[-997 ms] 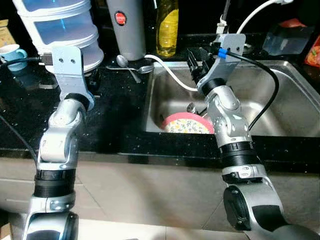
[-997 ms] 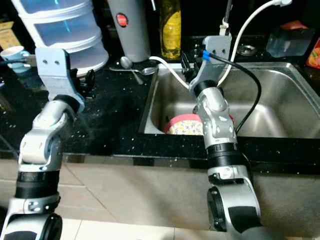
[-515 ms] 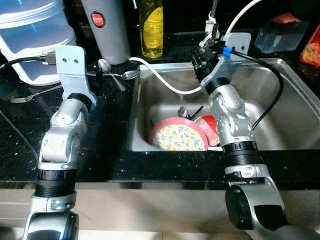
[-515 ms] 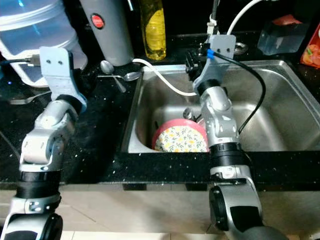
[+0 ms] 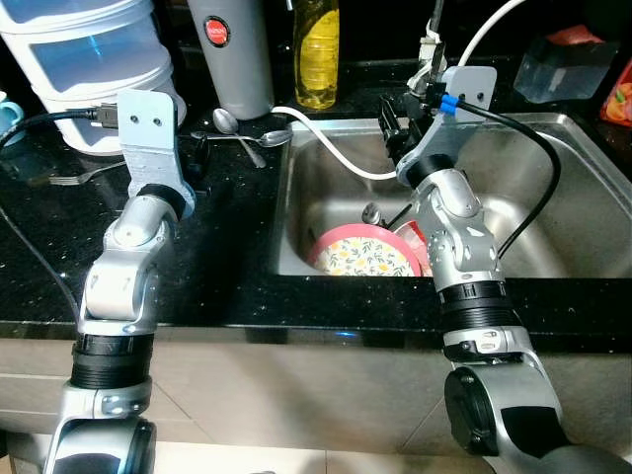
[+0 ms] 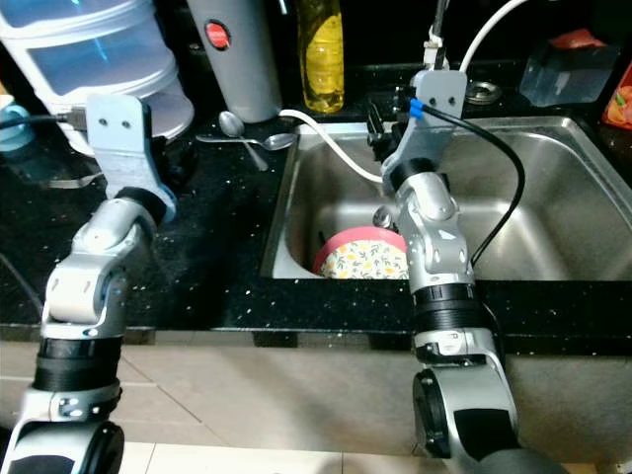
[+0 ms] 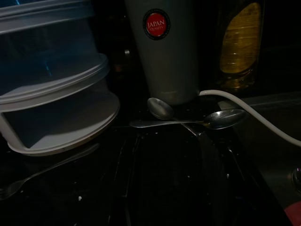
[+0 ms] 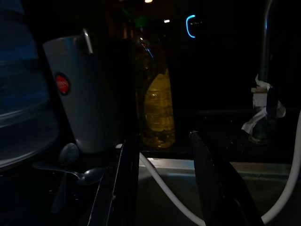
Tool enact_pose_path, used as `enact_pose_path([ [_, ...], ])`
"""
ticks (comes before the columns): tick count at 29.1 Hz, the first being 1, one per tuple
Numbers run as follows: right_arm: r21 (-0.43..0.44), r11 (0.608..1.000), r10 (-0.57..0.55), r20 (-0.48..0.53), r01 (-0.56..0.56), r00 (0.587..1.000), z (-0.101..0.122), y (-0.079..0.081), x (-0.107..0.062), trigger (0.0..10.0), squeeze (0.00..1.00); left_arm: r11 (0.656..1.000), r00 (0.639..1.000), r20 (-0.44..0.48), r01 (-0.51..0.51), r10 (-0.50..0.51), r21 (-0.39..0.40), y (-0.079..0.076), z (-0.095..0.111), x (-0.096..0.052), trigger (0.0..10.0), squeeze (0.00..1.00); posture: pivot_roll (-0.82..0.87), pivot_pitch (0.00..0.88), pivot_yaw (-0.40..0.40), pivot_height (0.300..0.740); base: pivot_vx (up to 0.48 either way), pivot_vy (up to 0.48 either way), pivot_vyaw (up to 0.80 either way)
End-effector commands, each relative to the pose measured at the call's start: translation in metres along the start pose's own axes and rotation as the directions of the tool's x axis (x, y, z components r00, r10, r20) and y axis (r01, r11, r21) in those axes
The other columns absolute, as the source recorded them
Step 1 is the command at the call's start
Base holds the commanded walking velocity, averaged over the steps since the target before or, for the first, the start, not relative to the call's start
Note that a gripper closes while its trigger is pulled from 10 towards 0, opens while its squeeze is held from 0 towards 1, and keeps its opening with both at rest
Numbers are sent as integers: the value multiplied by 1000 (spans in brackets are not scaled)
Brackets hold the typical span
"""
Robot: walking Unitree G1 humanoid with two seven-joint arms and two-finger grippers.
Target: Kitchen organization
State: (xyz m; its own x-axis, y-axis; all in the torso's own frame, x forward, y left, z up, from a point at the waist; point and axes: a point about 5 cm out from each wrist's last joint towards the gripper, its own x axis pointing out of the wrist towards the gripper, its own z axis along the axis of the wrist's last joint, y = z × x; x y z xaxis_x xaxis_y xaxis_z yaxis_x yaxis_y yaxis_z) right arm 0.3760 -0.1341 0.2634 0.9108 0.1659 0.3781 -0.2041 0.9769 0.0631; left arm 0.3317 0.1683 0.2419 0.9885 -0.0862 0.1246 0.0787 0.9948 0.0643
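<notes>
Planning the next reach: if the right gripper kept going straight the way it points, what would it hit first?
Probably the yellow oil bottle at the back of the counter, framed between the right gripper's open jaws; the white hose passes lower, though depth is unclear.

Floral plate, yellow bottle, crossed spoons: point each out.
floral plate [image 5: 367,256], left eye view, on its patterned face.
yellow bottle [image 5: 318,61], left eye view, on its body.
crossed spoons [image 7: 161,108], left wrist view, on one spoon's bowl.
</notes>
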Motion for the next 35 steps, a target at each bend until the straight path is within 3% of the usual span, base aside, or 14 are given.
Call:
enact_pose_path([
  [1,11,1000,-2,-11,3,1000,-3,1,-2,10000,0,1000,1000,0,-4,4,18,2,3,1,10000,0,123,0,103,740,0,0,0],
  [35,18,1000,-16,-1,16,1000,-2,0,-4,10000,0,1000,1000,6,0,0,16,1,4,6,10000,0,113,0,122,740,0,0,0],
])
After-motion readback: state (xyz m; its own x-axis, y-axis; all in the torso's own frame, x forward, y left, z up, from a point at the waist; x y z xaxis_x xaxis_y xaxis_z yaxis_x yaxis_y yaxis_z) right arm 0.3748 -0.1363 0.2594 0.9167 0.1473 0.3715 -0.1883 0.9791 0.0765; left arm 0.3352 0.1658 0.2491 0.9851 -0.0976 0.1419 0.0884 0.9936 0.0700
